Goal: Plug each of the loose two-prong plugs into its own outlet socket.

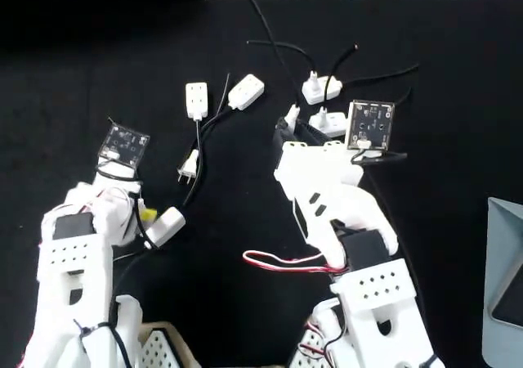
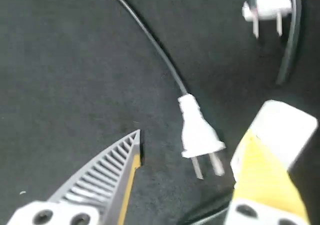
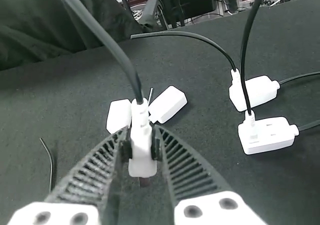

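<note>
Right wrist view showed the right gripper (image 3: 140, 136) pinching a white two-prong plug (image 3: 141, 157), its cord rising from the top. Just behind that plug lay two outlet sockets (image 3: 168, 103). Two corded sockets (image 3: 264, 134) sat farther off to its side. Well apart from that plug, the left gripper (image 2: 192, 150) stood spread around a loose plug (image 2: 198, 134) on the black table (image 2: 60, 60).

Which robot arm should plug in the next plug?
Right. The right gripper is shut on a white two-prong plug with a black cord, and a white socket block lies ahead. The left gripper is open, near a loose white plug.
</note>
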